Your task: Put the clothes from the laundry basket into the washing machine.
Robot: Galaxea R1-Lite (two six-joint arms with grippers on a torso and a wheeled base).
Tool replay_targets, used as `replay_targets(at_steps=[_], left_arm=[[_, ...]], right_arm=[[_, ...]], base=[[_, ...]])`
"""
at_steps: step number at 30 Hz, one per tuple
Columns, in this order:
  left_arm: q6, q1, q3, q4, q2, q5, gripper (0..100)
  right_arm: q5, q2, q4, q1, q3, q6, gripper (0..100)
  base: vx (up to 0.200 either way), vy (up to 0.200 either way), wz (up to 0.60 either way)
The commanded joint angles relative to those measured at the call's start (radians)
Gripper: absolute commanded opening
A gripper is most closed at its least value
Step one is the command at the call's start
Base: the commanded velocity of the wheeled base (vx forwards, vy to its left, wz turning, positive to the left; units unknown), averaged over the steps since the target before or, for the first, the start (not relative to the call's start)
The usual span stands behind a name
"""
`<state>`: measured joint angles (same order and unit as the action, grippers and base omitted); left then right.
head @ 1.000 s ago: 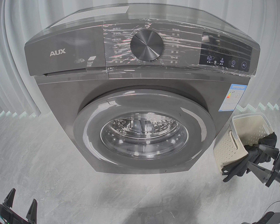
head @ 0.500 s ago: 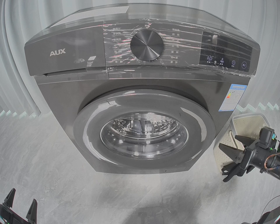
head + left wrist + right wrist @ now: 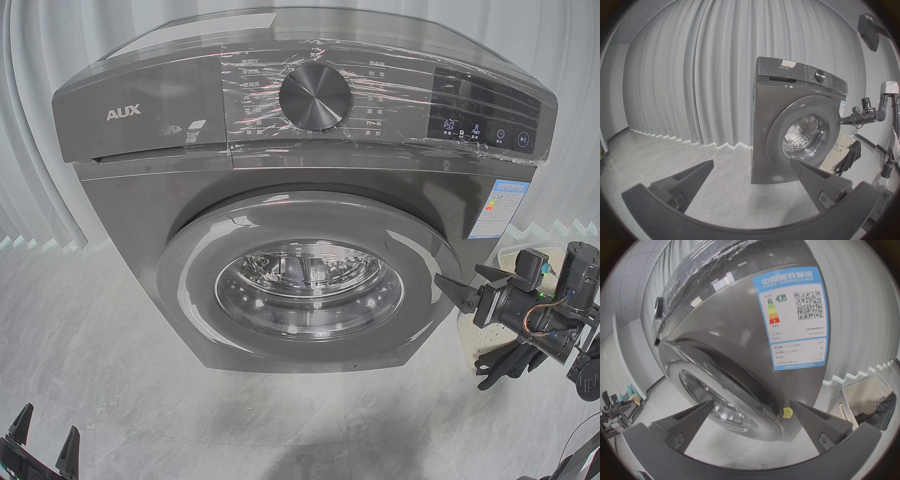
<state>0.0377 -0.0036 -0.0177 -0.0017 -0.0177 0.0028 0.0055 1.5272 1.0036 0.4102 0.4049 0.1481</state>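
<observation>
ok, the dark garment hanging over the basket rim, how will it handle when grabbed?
Probably floppy: the dark garment drapes limply over the laundry basket wall, ends dangling. Likely hangs long below a grip. The basket looks light, so snagged cloth might tip it.

Washing machine (image 3: pixel 300 169): on floor (image 3: pixel 250 412), before curtain (image 3: pixel 25 125).
Laundry basket (image 3: pixel 481 337): just right of machine.
Clothes (image 3: pixel 500 369): over basket's near rim.
Right gripper (image 3: pixel 456 272): beside door's (image 3: pixel 200 275) right edge, above basket.

There is one washing machine (image 3: pixel 300 206) and one laundry basket (image 3: pixel 481 337). The dark clothes (image 3: pixel 506 370) look like a single garment, possibly more.
</observation>
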Motion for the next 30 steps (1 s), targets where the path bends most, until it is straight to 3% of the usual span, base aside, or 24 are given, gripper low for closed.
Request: replay_targets(at_steps=[1,13,23,28,30], left_arm=[[0.001,-0.001,0.016,0.000,0.016,0.000,100],[0.002,-0.001,0.016,0.000,0.016,-0.001,100],[0.001,-0.001,0.016,0.000,0.016,0.000,100],[0.001,0.001,0.016,0.000,0.016,0.000,100],[0.001,0.001,0.016,0.000,0.016,0.000,100]], right_arm=[[-0.001,0.090,0.032,0.002,0.002,-0.001,100],[0.051,0.096,0.041,0.035,0.008,0.007,100],[0.065,-0.004,0.020,0.047,-0.112,0.001,100],[0.073,0.002,0.036,0.033,-0.097,-0.002,100],[0.071,0.033,0.033,0.021,-0.047,-0.001,100]], base=[[0.000,0.000,0.00],[0.000,0.000,0.00],[0.000,0.000,0.00],[0.000,0.000,0.00],[-0.200,0.000,0.00]])
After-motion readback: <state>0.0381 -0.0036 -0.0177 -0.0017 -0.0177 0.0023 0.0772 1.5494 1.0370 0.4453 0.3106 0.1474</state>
